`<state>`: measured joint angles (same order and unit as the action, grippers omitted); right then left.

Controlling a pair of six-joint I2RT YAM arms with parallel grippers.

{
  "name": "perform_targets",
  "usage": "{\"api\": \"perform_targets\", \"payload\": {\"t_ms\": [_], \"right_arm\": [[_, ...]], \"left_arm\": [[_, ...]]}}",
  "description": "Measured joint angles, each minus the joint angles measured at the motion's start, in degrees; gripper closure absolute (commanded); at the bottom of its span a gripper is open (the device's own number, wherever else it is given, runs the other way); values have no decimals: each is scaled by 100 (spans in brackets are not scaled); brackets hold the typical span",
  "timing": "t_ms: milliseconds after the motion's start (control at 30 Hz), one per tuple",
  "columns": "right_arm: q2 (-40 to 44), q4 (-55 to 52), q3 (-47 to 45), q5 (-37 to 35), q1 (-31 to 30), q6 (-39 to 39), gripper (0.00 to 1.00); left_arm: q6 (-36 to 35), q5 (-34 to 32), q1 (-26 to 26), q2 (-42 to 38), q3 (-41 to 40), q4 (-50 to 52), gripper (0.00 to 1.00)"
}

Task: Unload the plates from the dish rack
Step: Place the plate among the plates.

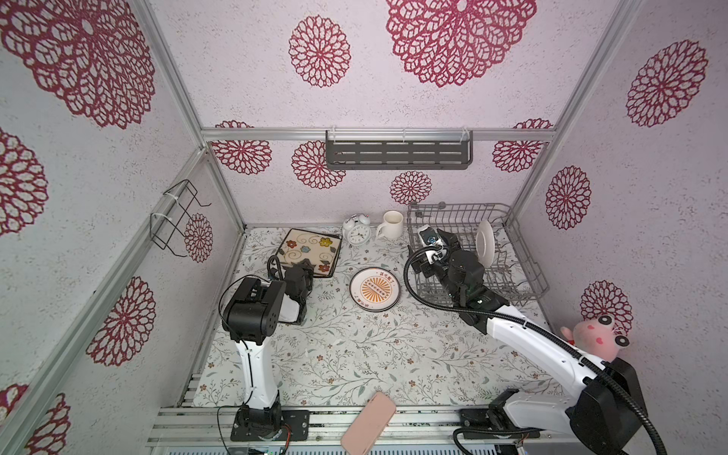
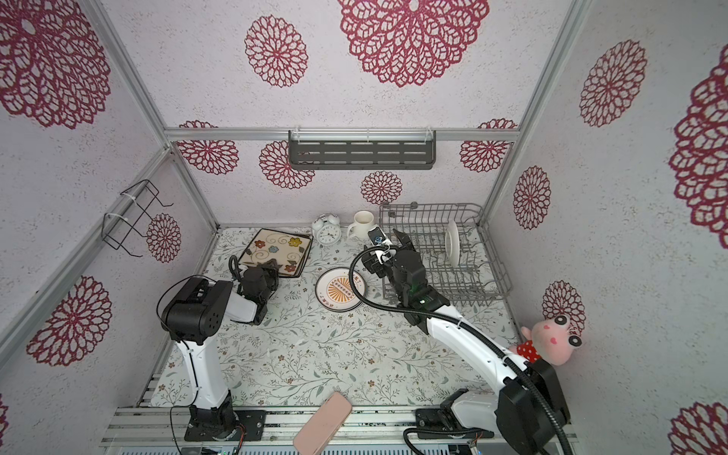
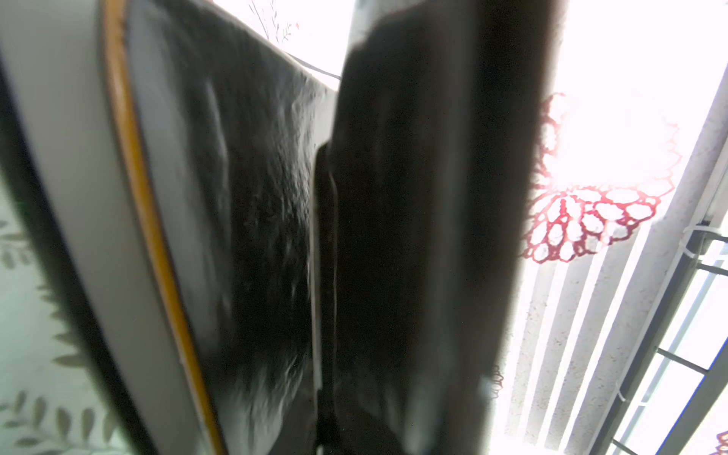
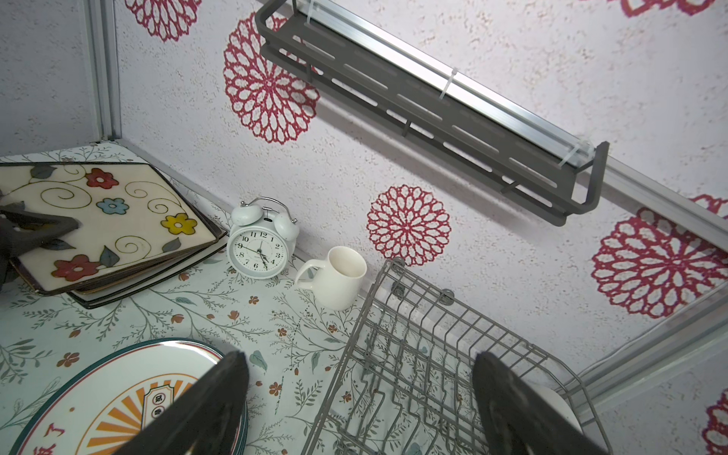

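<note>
My right pincer point(image 4: 360, 356) gapes wide at the edge of the dish rack point(image 1: 528, 260), in which one white plate point(image 1: 485, 242) stands upright. My left pincer point(image 1: 305, 264) sits on a corner of the flower plate point(image 1: 309, 246), and I cannot tell whether it is clamped. The clock point(image 4: 260, 250) dial reads 1 to 12, and I cannot read the characters on the sunburst plate point(image 1: 374, 289).

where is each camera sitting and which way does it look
Top views: high at the front, looking down and back over table, rack, left arm, right arm.
Left wrist: on the left arm, pressed close to flower plate; one dark finger shows.
Right wrist: over the rack edge, facing the back wall; open right gripper shows.
Shared: right wrist and top views both show clock, mug, sunburst plate.
</note>
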<state>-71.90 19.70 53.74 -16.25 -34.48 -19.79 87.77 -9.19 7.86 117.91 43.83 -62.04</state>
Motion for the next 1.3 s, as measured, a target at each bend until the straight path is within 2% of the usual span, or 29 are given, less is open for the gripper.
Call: {"api": "perform_targets", "payload": {"t_ms": [100,300,567,767,1033,1300], "right_arm": [[0,-15,0,-2,0,0,8],[72,-116,0,-2,0,-2,8],[227,-210,0,-4,11,0,8],[240,-308,0,-4,11,0,8],[354,-334,0,-7,11,0,8],[413,-337,-136,-9,11,44,8]], "left_arm": [[63,42,0,0,0,-46,64],[125,92,13,0,-7,-133,62],[201,184,15,0,-7,-103,47],[258,289,15,0,-31,-122,46],[396,527,13,-2,-55,-315,24],[409,835,13,-70,-48,-249,20]]}}
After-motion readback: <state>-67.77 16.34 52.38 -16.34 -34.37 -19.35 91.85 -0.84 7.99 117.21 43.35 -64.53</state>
